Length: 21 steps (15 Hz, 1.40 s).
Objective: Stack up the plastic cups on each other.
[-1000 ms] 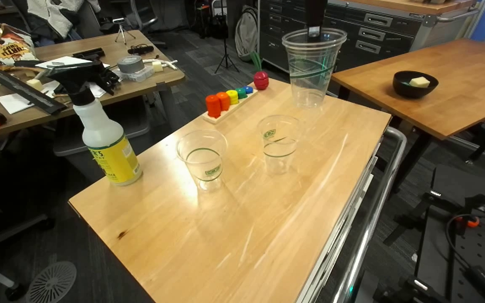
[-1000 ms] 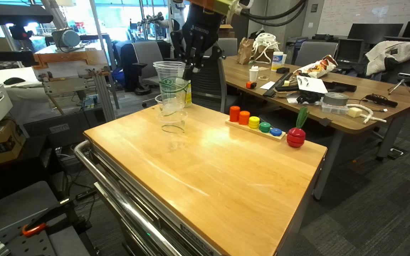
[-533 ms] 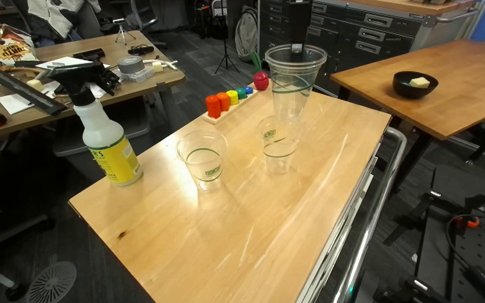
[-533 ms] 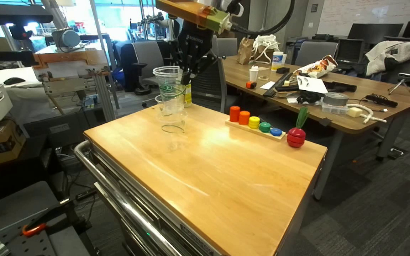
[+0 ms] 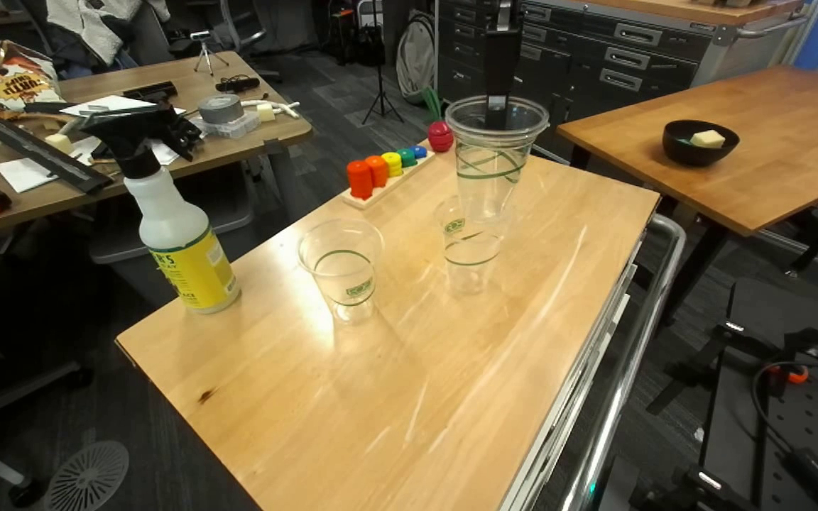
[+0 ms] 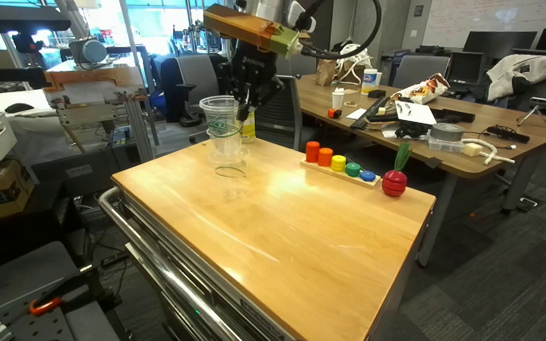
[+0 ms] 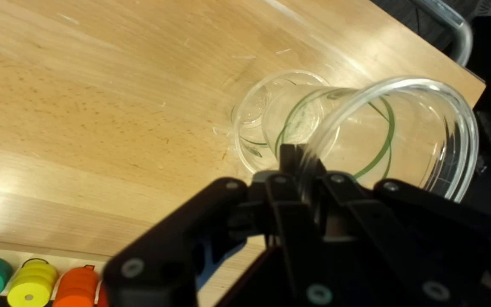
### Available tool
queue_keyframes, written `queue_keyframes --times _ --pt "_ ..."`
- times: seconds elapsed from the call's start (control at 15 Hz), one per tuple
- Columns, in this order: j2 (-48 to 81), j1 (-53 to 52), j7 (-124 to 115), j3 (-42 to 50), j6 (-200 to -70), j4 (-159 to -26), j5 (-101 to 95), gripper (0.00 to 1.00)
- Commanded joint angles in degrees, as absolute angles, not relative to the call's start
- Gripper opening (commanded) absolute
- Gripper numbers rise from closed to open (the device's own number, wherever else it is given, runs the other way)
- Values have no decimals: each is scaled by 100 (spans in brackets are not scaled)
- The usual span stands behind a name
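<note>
End effector point(image 7: 301, 164) pinched tight on rim of nested clear cups point(image 5: 491, 170) | nested clear cups just lowered to mouth of standing cup point(image 5: 471, 262); lone cup point(image 5: 344, 273) near standing cup | stacking seems close, entry unclear

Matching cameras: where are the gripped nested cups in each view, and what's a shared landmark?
In an exterior view: gripped cups, right of centre, upper half.
In an exterior view: gripped cups, left of centre, upper half.
In the wrist view: gripped cups, right of centre, rims toward the right edge.
Shared landmark: yellow block, in all three; bottom left in the wrist view.
</note>
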State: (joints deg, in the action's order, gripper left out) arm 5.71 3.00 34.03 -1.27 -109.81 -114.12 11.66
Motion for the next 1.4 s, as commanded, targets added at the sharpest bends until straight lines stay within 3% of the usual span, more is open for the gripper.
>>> queue_keyframes --times 0.0,0.93,1.0,1.07,1.2,1.33 --pt "377 251 3613 -142 -11522 -11703 1361 7" --pt "516 229 3883 -145 -11762 -11992 1146 7" --pt "499 228 3907 -149 -11771 -12004 1172 10" --pt "481 224 3926 -152 -11764 -12006 1167 33" --pt "433 211 3970 -167 -11748 -12011 1204 36" --pt "376 187 3995 -185 -11810 -12027 1239 51"
